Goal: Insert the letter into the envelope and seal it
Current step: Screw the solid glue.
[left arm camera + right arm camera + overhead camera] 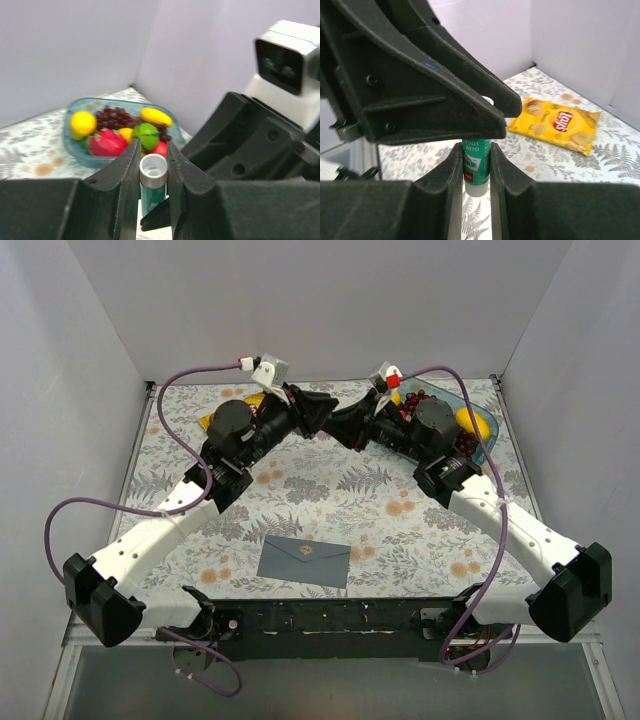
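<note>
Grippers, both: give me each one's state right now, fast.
Left gripper: shut on the glue stick, at its grey-rimmed top end.
Right gripper: shut on the same glue stick, around its green body.

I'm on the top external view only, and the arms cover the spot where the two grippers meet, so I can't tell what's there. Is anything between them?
Observer: Yes. The right wrist view shows a green glue stick clamped between the fingers of the right gripper.
Operator: Does the left one have it too?
Observer: In the left wrist view, the left gripper is closed around the stick's pale round end.
Operator: And the yellow patch under the left arm?
Observer: That is a crisp bag, lying flat on the table, apart from both grippers.
</note>
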You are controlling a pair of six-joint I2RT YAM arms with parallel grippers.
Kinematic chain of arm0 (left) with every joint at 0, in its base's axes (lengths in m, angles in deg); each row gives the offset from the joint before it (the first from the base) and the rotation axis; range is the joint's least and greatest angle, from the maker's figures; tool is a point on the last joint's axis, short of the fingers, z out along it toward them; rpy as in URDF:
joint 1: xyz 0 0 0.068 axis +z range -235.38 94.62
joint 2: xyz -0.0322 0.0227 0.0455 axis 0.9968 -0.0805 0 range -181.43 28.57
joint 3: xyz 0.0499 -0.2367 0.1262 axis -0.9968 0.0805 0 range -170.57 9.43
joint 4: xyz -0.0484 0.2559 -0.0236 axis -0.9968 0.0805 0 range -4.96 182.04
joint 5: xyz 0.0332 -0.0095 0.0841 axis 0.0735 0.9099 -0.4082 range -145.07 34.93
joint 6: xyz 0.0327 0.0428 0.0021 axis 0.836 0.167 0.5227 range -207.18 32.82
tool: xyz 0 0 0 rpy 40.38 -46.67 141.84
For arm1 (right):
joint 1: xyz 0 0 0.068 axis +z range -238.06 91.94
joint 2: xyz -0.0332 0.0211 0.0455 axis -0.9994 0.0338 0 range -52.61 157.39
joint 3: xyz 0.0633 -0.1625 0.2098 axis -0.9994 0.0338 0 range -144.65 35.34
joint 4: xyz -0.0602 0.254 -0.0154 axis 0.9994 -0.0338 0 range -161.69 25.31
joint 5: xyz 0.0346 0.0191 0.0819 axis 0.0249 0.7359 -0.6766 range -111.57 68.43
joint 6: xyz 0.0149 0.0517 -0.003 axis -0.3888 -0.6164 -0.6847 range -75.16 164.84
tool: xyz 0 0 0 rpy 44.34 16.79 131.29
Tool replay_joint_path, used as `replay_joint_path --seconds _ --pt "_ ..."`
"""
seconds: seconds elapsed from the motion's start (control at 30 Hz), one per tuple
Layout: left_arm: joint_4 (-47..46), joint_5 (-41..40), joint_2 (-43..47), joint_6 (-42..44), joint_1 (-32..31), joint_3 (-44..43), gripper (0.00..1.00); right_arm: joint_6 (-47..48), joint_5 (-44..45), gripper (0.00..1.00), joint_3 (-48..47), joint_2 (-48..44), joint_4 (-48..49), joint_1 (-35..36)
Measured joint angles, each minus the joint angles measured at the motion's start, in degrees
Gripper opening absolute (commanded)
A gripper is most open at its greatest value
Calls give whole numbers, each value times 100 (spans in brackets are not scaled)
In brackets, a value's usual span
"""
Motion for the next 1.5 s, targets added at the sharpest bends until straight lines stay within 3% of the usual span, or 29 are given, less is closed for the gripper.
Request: replay_joint_path --seconds 0.2,0.3,0.37,0.4,0.43,0.53,0.67,0.93,1.23,1.5 --pt "671 -1534 -533 509 -232 -885 1 256 1663 1 -675 498 -229 525" --pt "802 -2402 -763 793 -450 -1287 10 505 2535 1 -1005 667 -372 787" --pt "815 -2885 -872 863 -564 -1488 50 640 2962 1 -1123 702 -393 914" --pt "804 -3117 -905 918 -612 -1567 61 702 3158 1 -1174 708 -411 979" --pt "761 -3320 -922 1014 -651 -1622 77 752 3499 1 -1231 719 -505 1058" --pt "697 -3637 -861 1128 -728 -1659 98 752 3963 1 -1231 745 -621 1084" --pt "431 -3453 -470 1147 -778 -1106 98 723 3939 1 -1005 647 -520 1093" --pt "271 -2653 632 1137 -833 -192 98 63 2924 1 -345 245 -409 1014" --pt "39 -2909 1928 1211 -824 369 98 -2747 1834 1 1126 -542 507 323" --pt "7 -3095 2009 1187 -822 817 98 -4843 1609 1 1388 -901 944 332"
